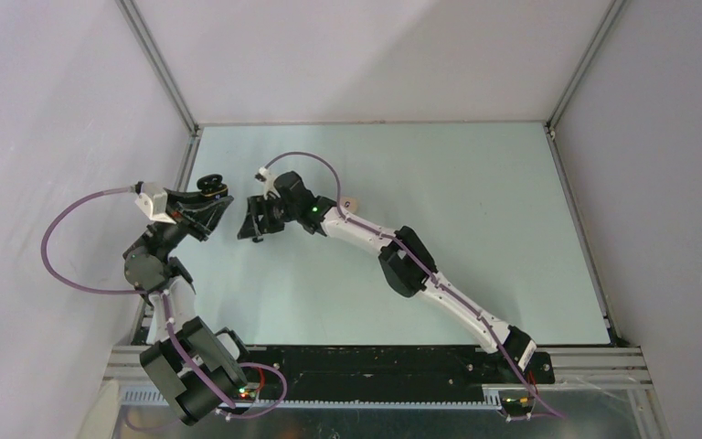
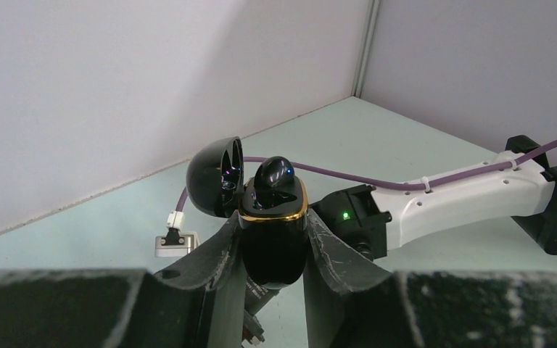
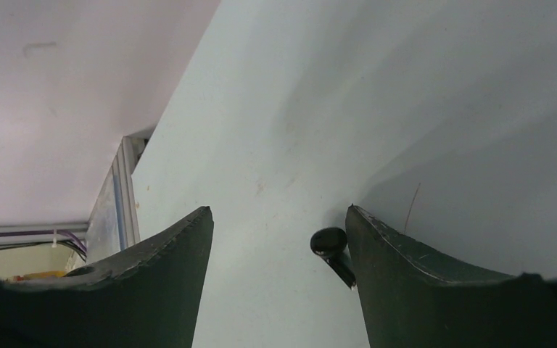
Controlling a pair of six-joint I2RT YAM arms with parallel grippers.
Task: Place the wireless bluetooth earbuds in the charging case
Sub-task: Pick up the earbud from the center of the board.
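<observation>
The glossy black charging case (image 2: 274,246) with a gold rim stands upright between my left gripper's fingers, and its lid (image 2: 214,177) is swung open to the left. One black earbud (image 2: 274,177) sits in the case's top. My left gripper (image 2: 274,250) is shut on the case; in the top view the case (image 1: 210,187) and left gripper (image 1: 217,208) are at the table's left edge. My right gripper (image 1: 254,222) hovers just right of them, jaws open. A second black earbud (image 3: 330,243) lies on the table against the inside of the right finger (image 3: 406,275); the gripper (image 3: 277,212) holds nothing.
The right arm (image 2: 471,192) reaches across close behind the case, its purple cable (image 2: 348,177) looping past. The left wall and metal frame rail (image 1: 186,165) run right beside the left gripper. The pale green table (image 1: 475,210) extends to the right.
</observation>
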